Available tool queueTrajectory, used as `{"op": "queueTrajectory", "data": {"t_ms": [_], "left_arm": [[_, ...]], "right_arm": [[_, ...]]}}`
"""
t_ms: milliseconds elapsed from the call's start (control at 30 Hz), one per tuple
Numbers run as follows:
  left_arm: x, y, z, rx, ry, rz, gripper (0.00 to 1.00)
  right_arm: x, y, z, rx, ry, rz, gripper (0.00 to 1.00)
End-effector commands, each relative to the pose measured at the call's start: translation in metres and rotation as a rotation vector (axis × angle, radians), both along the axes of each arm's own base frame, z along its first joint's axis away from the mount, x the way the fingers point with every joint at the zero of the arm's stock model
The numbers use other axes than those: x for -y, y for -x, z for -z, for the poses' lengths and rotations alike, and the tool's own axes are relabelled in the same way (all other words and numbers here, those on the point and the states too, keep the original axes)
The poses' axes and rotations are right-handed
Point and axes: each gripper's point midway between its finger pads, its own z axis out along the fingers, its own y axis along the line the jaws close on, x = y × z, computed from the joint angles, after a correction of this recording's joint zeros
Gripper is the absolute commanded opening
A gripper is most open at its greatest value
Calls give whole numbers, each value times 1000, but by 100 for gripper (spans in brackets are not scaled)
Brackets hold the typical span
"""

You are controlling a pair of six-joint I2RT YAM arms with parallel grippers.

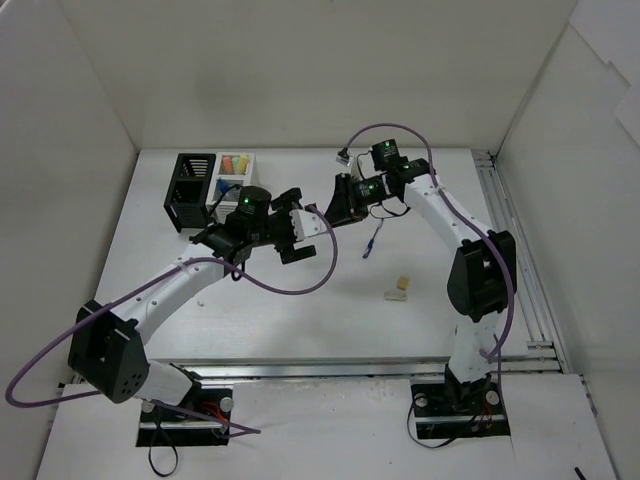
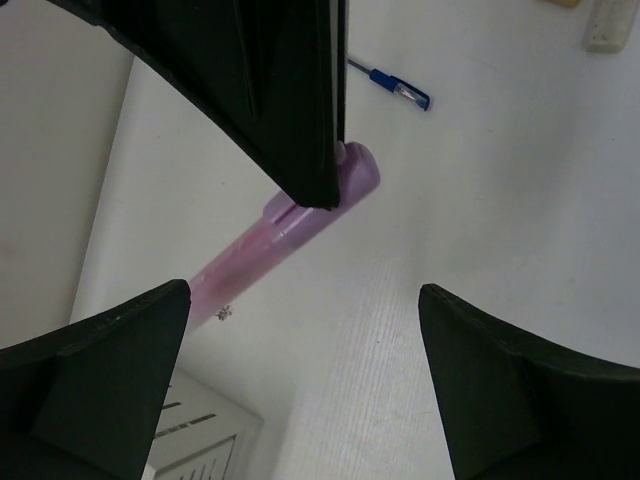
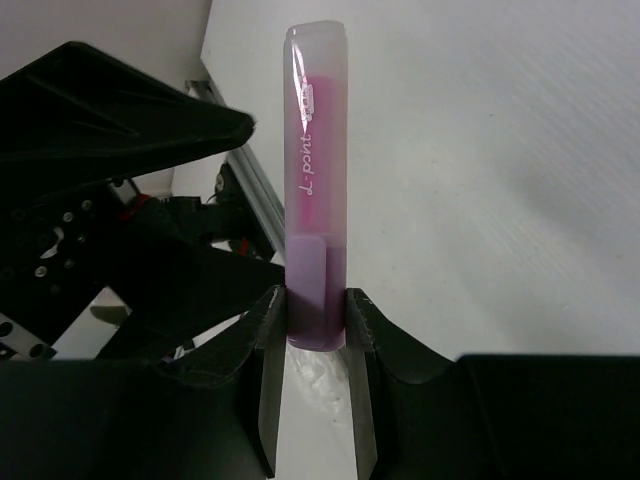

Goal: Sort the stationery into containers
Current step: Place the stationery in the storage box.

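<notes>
My right gripper point(image 3: 315, 300) is shut on the cap end of a pink highlighter point(image 3: 315, 150) and holds it above the table; in the top view this gripper point(image 1: 333, 208) is at the middle back. My left gripper point(image 2: 305, 295) is open, right beside it point(image 1: 306, 223). The highlighter point(image 2: 290, 225) runs from the right gripper's finger towards my left finger point(image 2: 110, 350). The joined containers, black point(image 1: 190, 190) and white point(image 1: 232, 178), stand at the back left; the white one holds orange, yellow and green highlighters. A thin blue pen point(image 1: 372, 240) and a beige eraser point(image 1: 400, 288) lie on the table.
White walls close in the table on the left, back and right. A metal rail point(image 1: 520, 260) runs along the right edge. Purple cables loop off both arms. The blue pen point(image 2: 395, 88) and the eraser point(image 2: 605, 25) also show in the left wrist view, as does a corner of the white container point(image 2: 200, 440).
</notes>
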Motion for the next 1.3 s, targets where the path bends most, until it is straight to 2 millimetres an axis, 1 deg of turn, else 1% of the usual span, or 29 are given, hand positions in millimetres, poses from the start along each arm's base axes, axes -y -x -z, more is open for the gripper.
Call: {"op": "queueTrajectory", "data": {"t_ms": [0,33,67,100,133,167,233,267,300,433,467,533,567,633,667,700,733,767,833,900,967,1000,1033,1067,1100,1167,1200,1233,1267], "left_arm": [[8,-19,-45,154,0,23,93],[13,-19,-42,149,-12,33,92],[11,-24,-40,157,-30,16,92],[13,-24,-44,168,-40,19,92],[17,-25,-39,166,-57,28,91],[17,-27,-41,175,-65,30,90],[21,-25,-32,150,-92,45,85],[21,-27,-32,150,-101,41,81],[20,-29,-27,138,-112,37,72],[22,-36,-19,131,-142,15,55],[25,-34,-20,133,-144,21,49],[26,-36,-15,124,-155,19,42],[26,-37,-15,125,-155,21,34],[27,-38,-14,121,-153,19,24],[29,-40,-17,129,-143,14,0],[29,-40,-19,124,-130,5,0],[30,-41,-21,125,-120,0,0],[31,-41,-23,128,-114,-2,0],[31,-42,-28,130,-90,-15,0],[30,-45,-34,146,-63,-46,0],[28,-49,-37,138,-27,-75,0],[17,-56,-41,135,-6,-107,0],[15,-57,-43,124,16,-107,0],[11,-60,-47,106,52,-126,0],[-5,-70,-51,98,76,-167,0],[-16,-77,-62,70,157,-206,0],[-24,-83,-67,65,185,-231,0],[-41,-98,-82,96,234,-273,0],[-52,-109,-89,109,272,-327,0]], "right_arm": [[-9,24,-35,-40,-93,-49,0],[-10,24,-34,-45,-91,-48,0],[-13,25,-34,-45,-90,-54,0],[-11,23,-34,-42,-91,-51,0],[-12,24,-35,-40,-93,-53,0],[-11,24,-35,-42,-98,-55,0],[-14,25,-36,-49,-104,-64,1],[-14,27,-38,-51,-111,-67,1],[-14,27,-40,-48,-115,-69,1],[-15,27,-47,-47,-124,-67,2],[-16,27,-49,-47,-126,-68,2],[-17,28,-51,-51,-129,-69,2],[-17,28,-52,-51,-130,-69,2],[-17,29,-54,-43,-128,-67,3],[-18,29,-55,-37,-125,-66,4],[-19,28,-54,-37,-121,-64,7],[-18,27,-53,-34,-114,-58,7],[-18,27,-52,-32,-111,-53,10],[-16,24,-52,-26,-103,-43,21],[-13,20,-56,-11,-118,-43,30],[-7,13,-63,19,-120,-21,43],[-3,8,-65,40,-109,1,56],[9,-5,-67,83,-72,65,64],[16,-13,-72,122,-53,99,89],[26,-21,-73,148,-36,136,98],[41,-27,-83,214,-6,186,98],[52,-34,-84,226,7,220,98],[61,-37,-83,247,38,259,98],[68,-41,-81,251,61,292,98]]}}
